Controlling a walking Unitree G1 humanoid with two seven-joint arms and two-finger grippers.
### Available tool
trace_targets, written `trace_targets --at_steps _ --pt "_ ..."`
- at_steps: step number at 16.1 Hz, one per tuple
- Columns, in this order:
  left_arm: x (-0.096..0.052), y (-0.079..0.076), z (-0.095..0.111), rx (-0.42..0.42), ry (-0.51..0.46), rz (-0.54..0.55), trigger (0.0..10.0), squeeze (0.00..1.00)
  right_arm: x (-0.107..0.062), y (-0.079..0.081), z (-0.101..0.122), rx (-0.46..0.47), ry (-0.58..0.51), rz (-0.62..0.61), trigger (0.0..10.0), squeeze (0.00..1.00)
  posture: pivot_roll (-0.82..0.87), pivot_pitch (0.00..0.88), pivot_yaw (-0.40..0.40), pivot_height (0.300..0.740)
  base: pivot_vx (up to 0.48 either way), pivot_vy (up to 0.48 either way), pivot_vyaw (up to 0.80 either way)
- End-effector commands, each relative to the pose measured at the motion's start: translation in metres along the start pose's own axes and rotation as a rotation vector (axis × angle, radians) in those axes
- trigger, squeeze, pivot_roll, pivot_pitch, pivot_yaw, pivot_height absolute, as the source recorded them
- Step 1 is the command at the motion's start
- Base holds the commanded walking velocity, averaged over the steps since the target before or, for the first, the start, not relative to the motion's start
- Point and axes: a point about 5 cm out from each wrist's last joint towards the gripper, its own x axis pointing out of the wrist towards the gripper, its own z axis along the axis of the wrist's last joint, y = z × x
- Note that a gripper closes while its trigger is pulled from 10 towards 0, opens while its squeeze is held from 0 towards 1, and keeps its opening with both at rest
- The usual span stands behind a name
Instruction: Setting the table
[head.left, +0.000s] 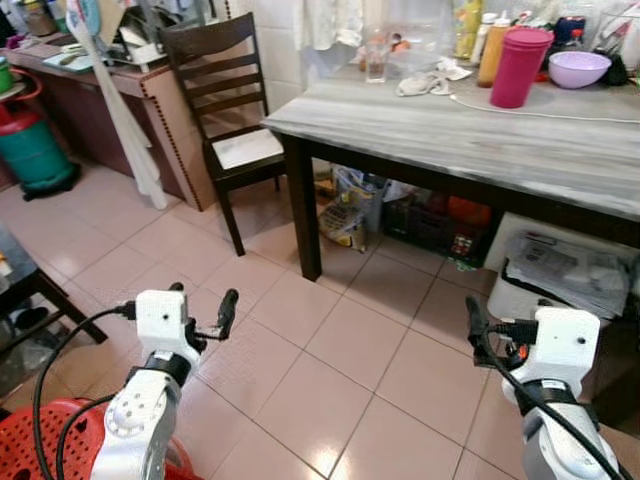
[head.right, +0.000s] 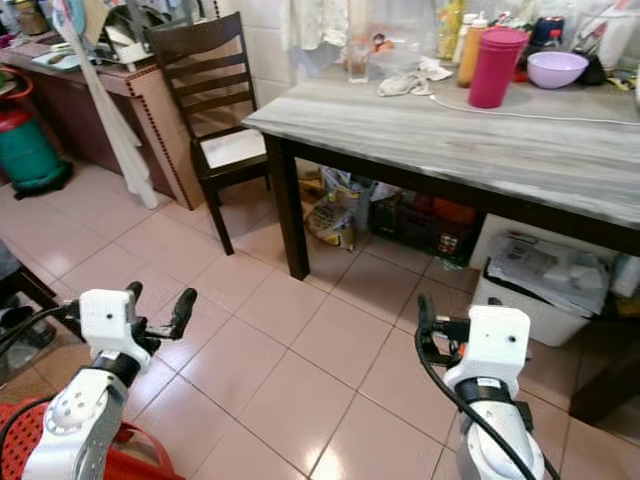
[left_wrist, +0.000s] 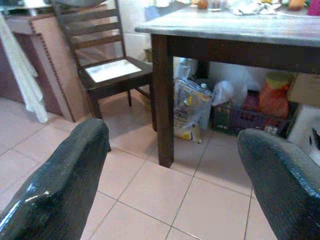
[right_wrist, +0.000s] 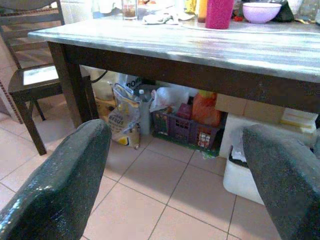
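- While standing well short of the table (head.left: 450, 135), with nothing held, best to close in first: step toward the long near edge and stop square to it.
- Left hand (left_wrist: 170, 175) spread wide and empty, low over the floor tiles; right hand (right_wrist: 175, 175) equally spread and empty, aimed under the table top.
- Lift both above the edge before reaching; keep clear of the dark leg (head.left: 302, 205) at the near corner and of the chair (head.left: 225, 110) just beside it.
- Long axis of the table across the head views, left to right, with the near corner toward the left arm.
- Tableware bunched along the far side: pink tumbler (head.left: 519, 67) upright, long axis vertical, lid on top; purple bowl (head.left: 579, 68) near it, mouth up; glass (head.left: 376, 60) upright toward the far-left corner.
- Between glass and tumbler, a crumpled white cloth (head.left: 425, 80), possibly a rag; too small to tell.
- Approach the tumbler from the side, fingers level, minding the white cord (head.left: 540, 110) by its base.
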Motion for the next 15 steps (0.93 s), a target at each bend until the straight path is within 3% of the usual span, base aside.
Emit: trace_targets --at_steps 1,7,9,15 --pt "0.002 0.0022 -0.0003 0.028 0.02 -0.011 10.0 0.0 0.0017 0.0016 -0.0023 0.01 0.019 0.002 10.0 0.0 -0.21 0.0 0.094 0.74 0.0 0.0 -0.76" --pt "0.0008 0.0058 -0.0014 0.005 0.034 0.013 10.0 0.0 0.0016 0.0021 -0.0039 0.025 0.034 -0.003 10.0 0.0 -0.21 0.0 0.095 0.74 0.0 0.0 -0.76" --pt "0.0001 0.0063 -0.0047 -0.05 0.077 0.029 10.0 0.0 0.0021 0.002 -0.0046 0.03 0.039 -0.006 10.0 0.0 -0.21 0.0 0.096 0.74 0.0 0.0 -0.76" --pt "0.0012 0.0058 -0.0025 -0.019 0.078 0.021 10.0 0.0 0.0046 0.0005 -0.0082 0.068 0.06 -0.03 10.0 0.0 -0.21 0.0 0.098 0.74 0.0 0.0 -0.76"
